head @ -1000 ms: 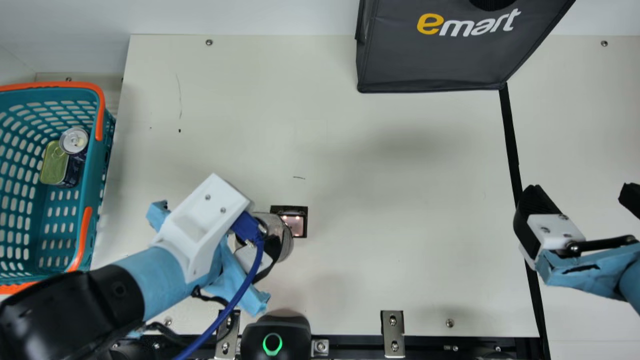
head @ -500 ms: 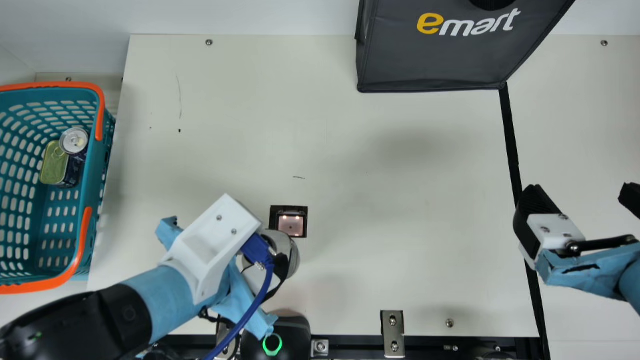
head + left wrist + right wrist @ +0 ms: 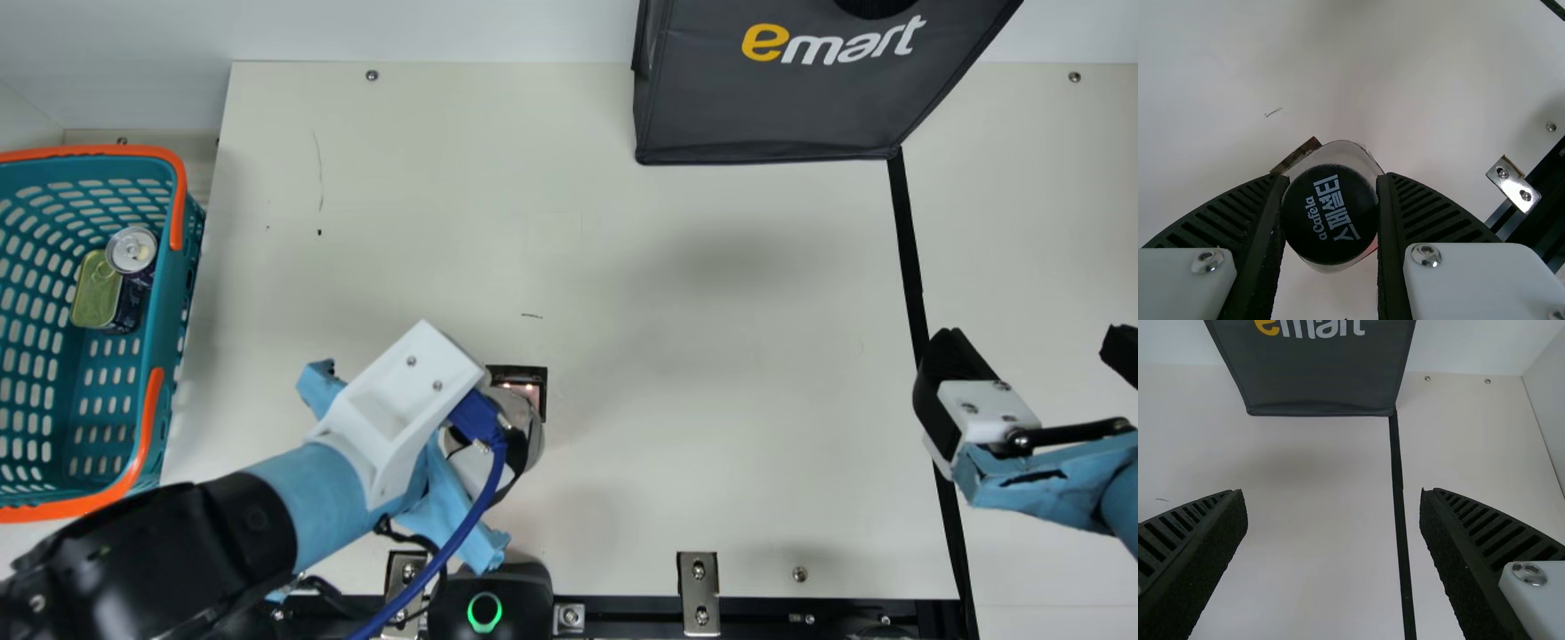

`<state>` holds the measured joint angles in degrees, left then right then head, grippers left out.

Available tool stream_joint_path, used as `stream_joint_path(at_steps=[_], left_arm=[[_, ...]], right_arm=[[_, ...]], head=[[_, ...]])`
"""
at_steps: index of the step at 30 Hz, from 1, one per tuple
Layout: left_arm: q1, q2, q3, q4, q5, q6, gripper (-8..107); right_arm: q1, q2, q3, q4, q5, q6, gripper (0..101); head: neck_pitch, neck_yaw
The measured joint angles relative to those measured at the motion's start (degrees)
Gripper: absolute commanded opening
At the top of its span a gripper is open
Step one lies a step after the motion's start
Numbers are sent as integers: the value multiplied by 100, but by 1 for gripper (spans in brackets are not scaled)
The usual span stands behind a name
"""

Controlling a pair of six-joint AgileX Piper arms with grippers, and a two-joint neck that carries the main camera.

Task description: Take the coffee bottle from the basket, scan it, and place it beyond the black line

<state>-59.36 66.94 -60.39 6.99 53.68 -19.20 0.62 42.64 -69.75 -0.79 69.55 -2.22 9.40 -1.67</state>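
The left gripper's fingers [image 3: 1258, 230] stand part open, pressed to both sides of the bottle [image 3: 1330, 213] at its cap. With so high a hold, a bump on the base could swing or twist it. Clock hours run from the bottle in the main view.

At twelve, the scan window [image 3: 537, 391] is partly covered by gripper and bottle; if the barcode faces away from it, the scan likely fails. Whether the base touches the table [image 3: 711, 427] I cannot tell, so lowering blind could tip the bottle on release.

Towards three, the right gripper [image 3: 1036, 342] hangs wide open and empty by the black line [image 3: 909, 258]; carrying the bottle straight across risks a clash. Stopping short leaves it on the wrong side. The bag [image 3: 773, 107], at one, could snag a wide swing. The basket [image 3: 164, 293], near ten, threatens little.
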Motion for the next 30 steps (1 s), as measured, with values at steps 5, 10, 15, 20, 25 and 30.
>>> stream_joint_path(at_steps=[5,10,15,20,25,30], left_arm=[[193,248,-189,-80,-117,196,10],[356,531,-400,-171,-273,410,10],[513,874,-652,-271,-418,614,10],[642,1211,-891,-384,-560,833,10],[813,1592,-1153,-512,-666,1080,10],[948,1922,-1353,-606,-763,1279,10]], right_arm=[[0,0,0,0,0,0,91],[0,0,0,0,0,0,91],[0,0,0,0,0,0,91],[0,0,0,0,0,0,91],[0,0,0,0,0,0,91],[0,0,0,0,0,0,91]], head=[[0,0],[0,0],[0,0],[0,-9],[0,0],[0,0]])
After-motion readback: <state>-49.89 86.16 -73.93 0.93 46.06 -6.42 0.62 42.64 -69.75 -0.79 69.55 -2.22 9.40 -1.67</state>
